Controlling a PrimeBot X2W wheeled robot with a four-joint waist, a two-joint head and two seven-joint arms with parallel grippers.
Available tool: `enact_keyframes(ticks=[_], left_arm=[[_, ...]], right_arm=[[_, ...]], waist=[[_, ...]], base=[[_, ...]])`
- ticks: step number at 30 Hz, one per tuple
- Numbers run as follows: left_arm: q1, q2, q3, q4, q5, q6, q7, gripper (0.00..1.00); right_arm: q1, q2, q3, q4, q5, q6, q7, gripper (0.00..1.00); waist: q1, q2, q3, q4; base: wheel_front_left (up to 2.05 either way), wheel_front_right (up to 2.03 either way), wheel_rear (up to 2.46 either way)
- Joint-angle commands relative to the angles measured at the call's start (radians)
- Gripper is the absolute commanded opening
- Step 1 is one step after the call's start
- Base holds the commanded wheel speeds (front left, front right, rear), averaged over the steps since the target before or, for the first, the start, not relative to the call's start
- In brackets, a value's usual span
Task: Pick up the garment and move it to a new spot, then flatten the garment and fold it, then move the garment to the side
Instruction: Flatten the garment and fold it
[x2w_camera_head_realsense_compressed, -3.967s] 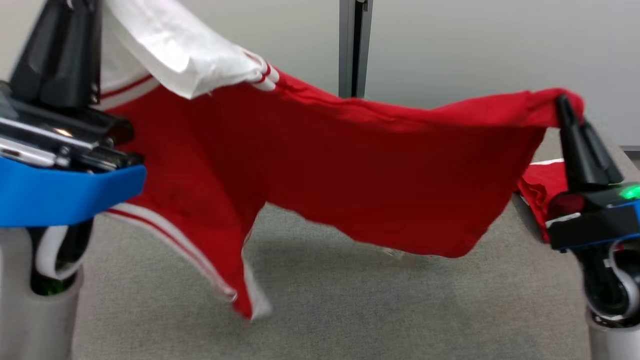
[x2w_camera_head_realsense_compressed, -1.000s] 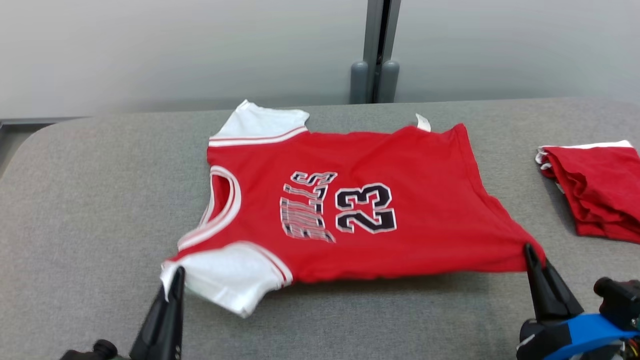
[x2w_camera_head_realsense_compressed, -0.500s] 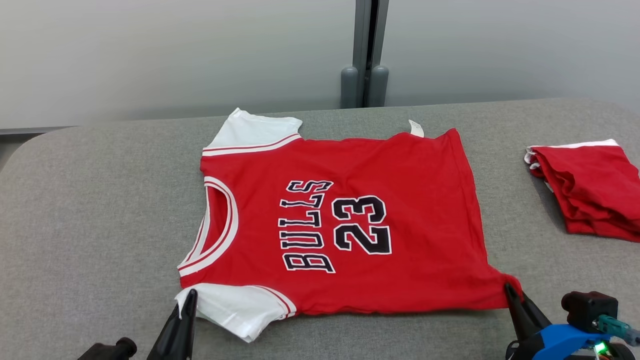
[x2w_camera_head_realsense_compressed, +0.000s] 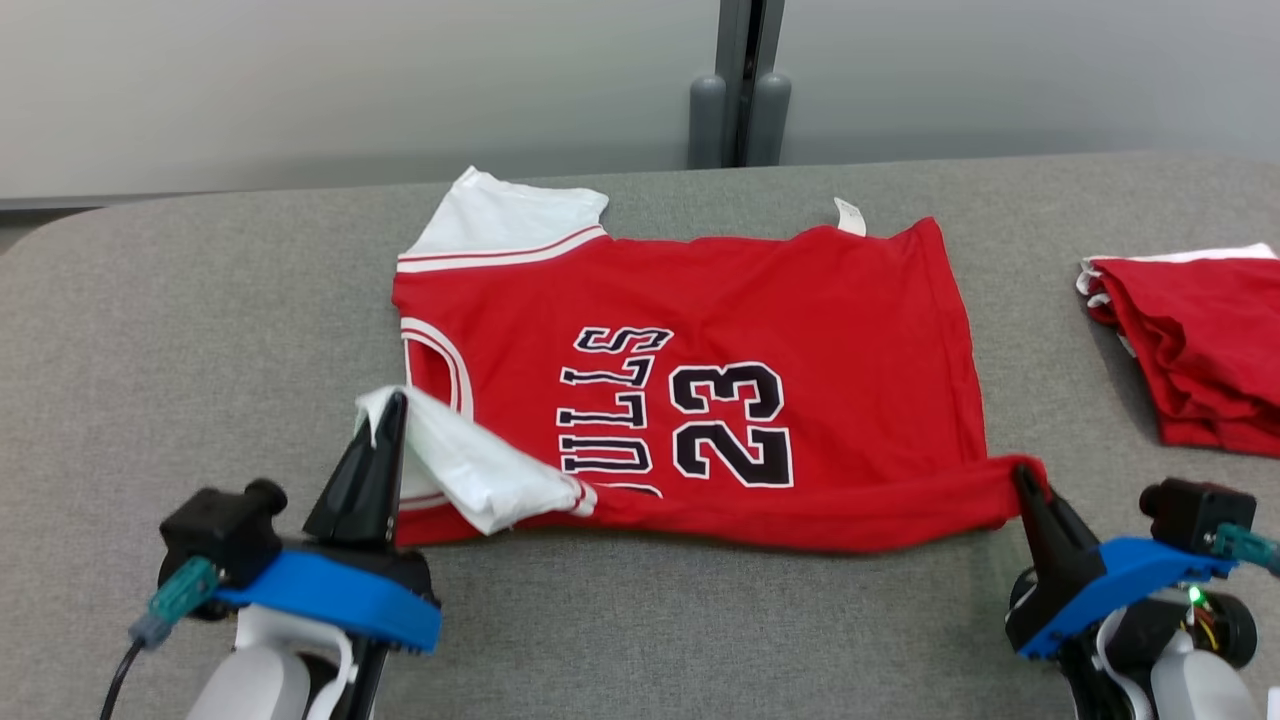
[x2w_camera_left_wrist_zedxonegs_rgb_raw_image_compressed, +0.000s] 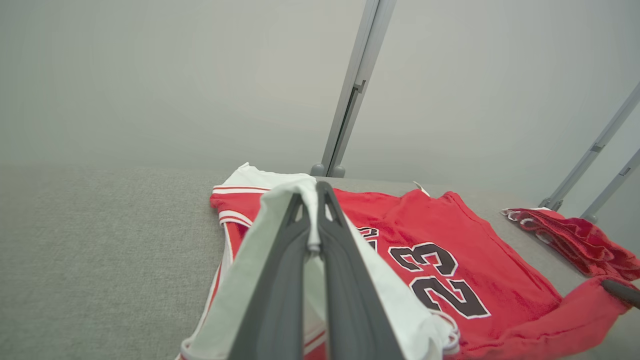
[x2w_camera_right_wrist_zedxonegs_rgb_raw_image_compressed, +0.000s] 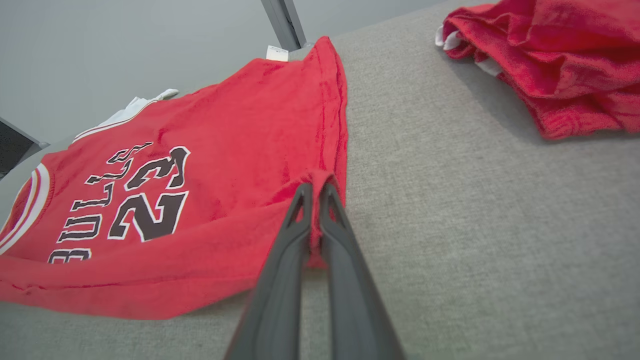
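The garment (x2w_camera_head_realsense_compressed: 760, 300) is a red jersey with white sleeves and "BULLS 23" on it, spread on the grey padded table (x2w_camera_head_realsense_compressed: 180, 320). Its near edge is lifted and rolled over toward the far side. My left gripper (x2w_camera_head_realsense_compressed: 385, 408) is shut on the near white sleeve (x2w_camera_head_realsense_compressed: 470, 465), which is raised over the collar. The same grip shows in the left wrist view, gripper (x2w_camera_left_wrist_zedxonegs_rgb_raw_image_compressed: 313, 195) pinching white cloth. My right gripper (x2w_camera_head_realsense_compressed: 1022, 478) is shut on the near red hem corner, also seen in the right wrist view, gripper (x2w_camera_right_wrist_zedxonegs_rgb_raw_image_compressed: 313, 189) on the garment (x2w_camera_right_wrist_zedxonegs_rgb_raw_image_compressed: 200, 150).
A second red cloth (x2w_camera_head_realsense_compressed: 1200, 340) lies bunched at the table's right side, also in the right wrist view as a red cloth (x2w_camera_right_wrist_zedxonegs_rgb_raw_image_compressed: 550, 60). A grey post (x2w_camera_head_realsense_compressed: 740, 80) stands behind the table's far edge against a pale wall.
Both grippers have lifted the jersey's near edge and carried it away from me, folding the near sleeve and hem over the jersey. Four seconds ago the jersey hung in the air between them.
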Motion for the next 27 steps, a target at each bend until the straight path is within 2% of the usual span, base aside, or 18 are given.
enact_keyframes(ticks=[1,11,23,24,25,26,27], left_arm=[[-0.045,-0.010,0.000,0.032,0.001,-0.009,-0.009,0.00],[-0.266,-0.047,0.011,0.234,0.030,-0.017,-0.091,0.00],[-0.374,-0.082,0.031,0.374,0.052,-0.033,-0.121,0.00],[-0.381,-0.084,0.036,0.382,0.054,-0.034,-0.121,0.01],[-0.387,-0.086,0.040,0.391,0.057,-0.035,-0.121,0.40],[-0.393,-0.088,0.041,0.399,0.060,-0.037,-0.121,0.78],[-0.397,-0.092,0.040,0.408,0.058,-0.040,-0.122,1.00]], right_arm=[[-0.038,0.000,-0.007,0.017,-0.006,0.000,-0.011,0.00],[-0.208,-0.001,-0.020,0.135,-0.063,0.000,-0.055,0.00],[-0.365,-0.001,0.003,0.287,-0.129,0.000,-0.042,0.00],[-0.378,-0.001,0.000,0.302,-0.137,0.000,-0.043,0.22],[-0.389,-0.001,-0.001,0.319,-0.146,0.000,-0.041,0.46],[-0.400,-0.001,0.000,0.332,-0.150,0.000,-0.040,1.00],[-0.413,-0.001,0.002,0.346,-0.153,0.000,-0.041,1.00]], waist=[[-0.0001,0.0000,0.013,0.002],[-0.0001,0.0000,0.086,-0.006],[-0.0001,0.0000,0.124,-0.009],[-0.0001,0.0000,0.125,-0.009],[-0.0001,0.0000,0.125,-0.009],[-0.0001,0.0000,0.126,-0.009],[-0.0001,0.0000,0.126,-0.009]], base=[[0.00,0.00,0.00],[0.00,0.00,0.00],[0.00,0.00,0.00],[0.00,0.00,0.00],[0.00,0.00,0.00],[0.00,0.00,0.00],[0.00,0.00,0.00]])
